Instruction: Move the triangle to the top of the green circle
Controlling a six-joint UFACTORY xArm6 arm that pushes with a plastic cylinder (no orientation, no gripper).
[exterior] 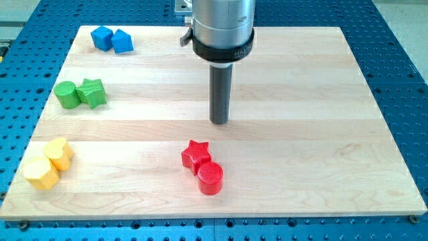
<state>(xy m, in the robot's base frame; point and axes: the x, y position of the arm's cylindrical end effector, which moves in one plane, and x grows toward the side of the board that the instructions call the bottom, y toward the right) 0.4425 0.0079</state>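
Near the board's middle, my tip (219,122) touched nothing, just above the red star (194,155), far from the green circle (66,94).

blue cube (101,37) & blue triangle (122,41) top-left corner, green circle (65,94) left of green star (92,92) at left edge, yellow blocks (41,174) btm-left corner, red blocks (196,156) nr btm edge

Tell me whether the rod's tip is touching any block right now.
Not touching. My tip stands on bare board, apart from the red star below it and every other block.
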